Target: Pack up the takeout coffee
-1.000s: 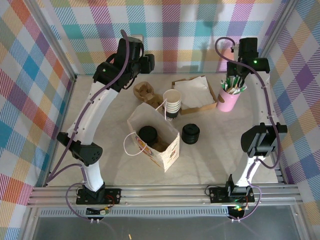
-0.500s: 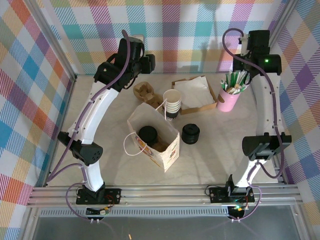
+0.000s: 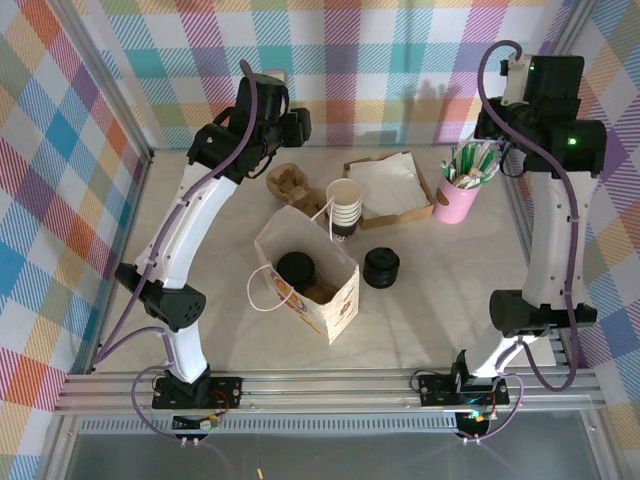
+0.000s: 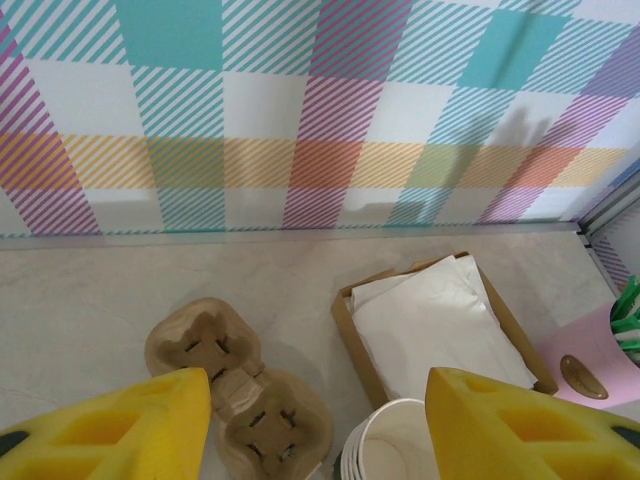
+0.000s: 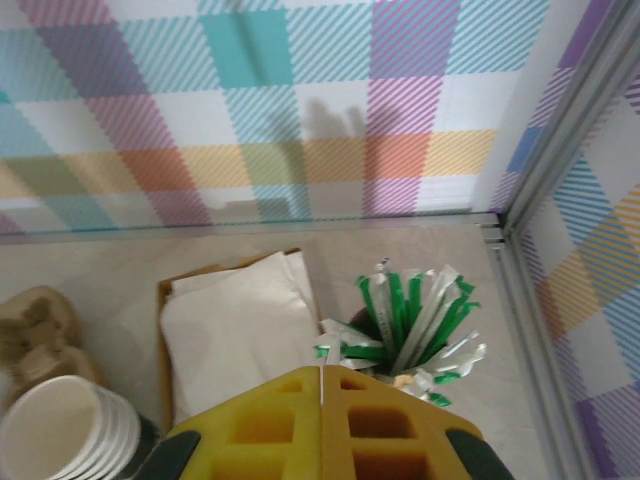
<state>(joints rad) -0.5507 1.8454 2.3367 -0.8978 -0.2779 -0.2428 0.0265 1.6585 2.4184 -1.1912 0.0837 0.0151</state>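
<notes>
While both aloft, left hand (image 4: 318,405) released, right hand (image 5: 322,385) clenched on a wrapped straw; takeout coffee (image 3: 295,268) inside bag (image 3: 337,302).

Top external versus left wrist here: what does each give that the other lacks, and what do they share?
Top external adds the paper bag, the takeout coffee standing inside it, and the stack of black lids beside the bag. Left wrist adds the left gripper close up, its jaws spread open with nothing between them. Both share the brown cup carrier, the napkin tray, the stack of lidless cups and the pink cup.
</notes>
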